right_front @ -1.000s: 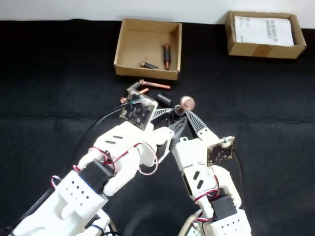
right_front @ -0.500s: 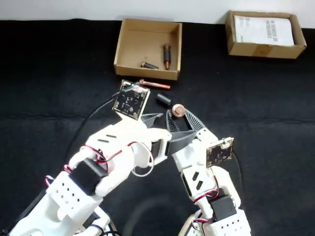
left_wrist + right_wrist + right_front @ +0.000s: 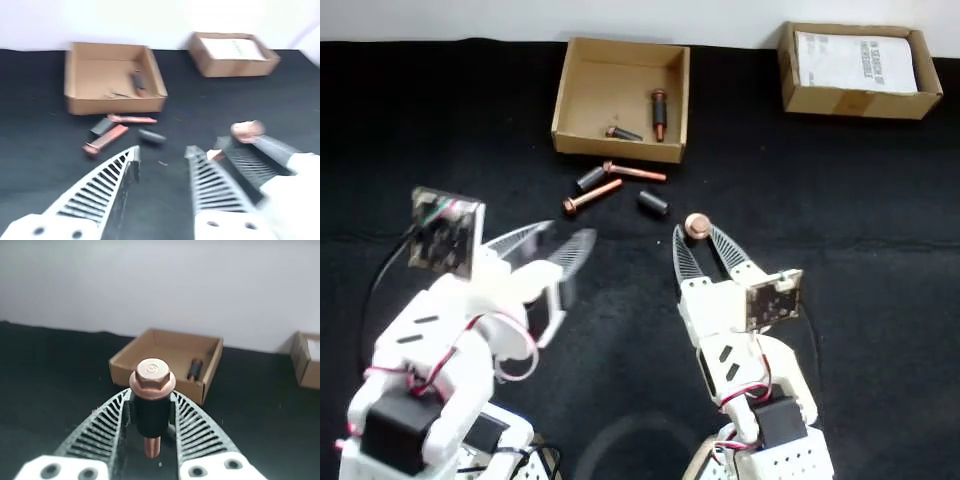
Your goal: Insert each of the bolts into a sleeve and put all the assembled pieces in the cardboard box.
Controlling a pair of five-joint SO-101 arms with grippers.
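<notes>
Copper bolt (image 3: 151, 374) sits seated in its black sleeve (image 3: 151, 419), clamped by my right tool (image 3: 150, 395). I'd carry it level over the cardboard box (image 3: 617, 145), upper centre, and release low. Left tool (image 3: 162, 150) gapes empty.

No legible text, number or sign is found. A white sheet (image 3: 855, 62) lying in the smaller cardboard box (image 3: 860, 104) at the far right of the desk (image 3: 880, 200) carries dark printed lines right of its middle; the characters are too small to make out.
</notes>
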